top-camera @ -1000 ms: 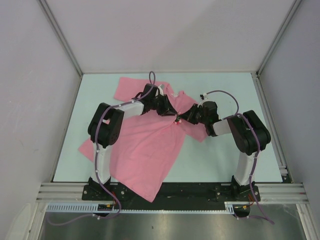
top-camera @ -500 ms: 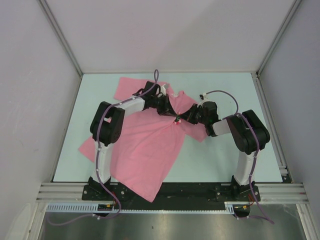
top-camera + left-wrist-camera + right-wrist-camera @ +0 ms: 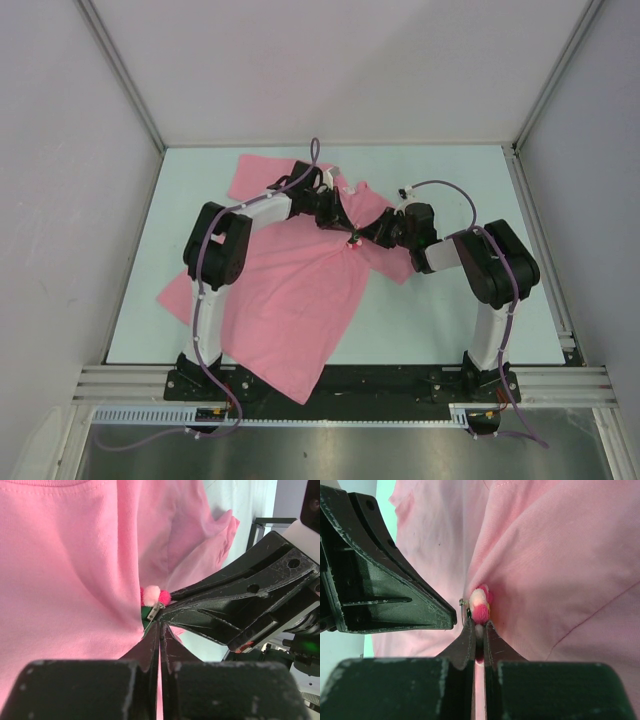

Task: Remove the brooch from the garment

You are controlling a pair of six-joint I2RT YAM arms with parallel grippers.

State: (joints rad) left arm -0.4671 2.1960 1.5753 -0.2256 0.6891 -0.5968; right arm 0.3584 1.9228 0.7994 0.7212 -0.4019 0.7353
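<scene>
The pink garment (image 3: pixel 300 290) lies spread on the table, its cloth puckered up towards the brooch (image 3: pixel 354 240). Both grippers meet there. My right gripper (image 3: pixel 479 625) is shut on the brooch (image 3: pixel 480 607), whose red and pale tufts stick out between its tips. My left gripper (image 3: pixel 159 626) is shut too, its tips pressed together right under the brooch (image 3: pixel 152 596), at its metal pin and green back. Whether they pinch the pin or the cloth I cannot tell. In the top view the left gripper (image 3: pixel 344 230) comes from the left and the right gripper (image 3: pixel 364 237) from the right.
The pale table (image 3: pixel 450 310) shows to the right of and behind the shirt. Grey walls close off the back and both sides. Each wrist view shows the other arm's black fingers (image 3: pixel 235 605) (image 3: pixel 395 600) close by.
The left gripper's jaws have closed at the brooch, and the left arm has shifted slightly. The right gripper has kept its hold and place.
</scene>
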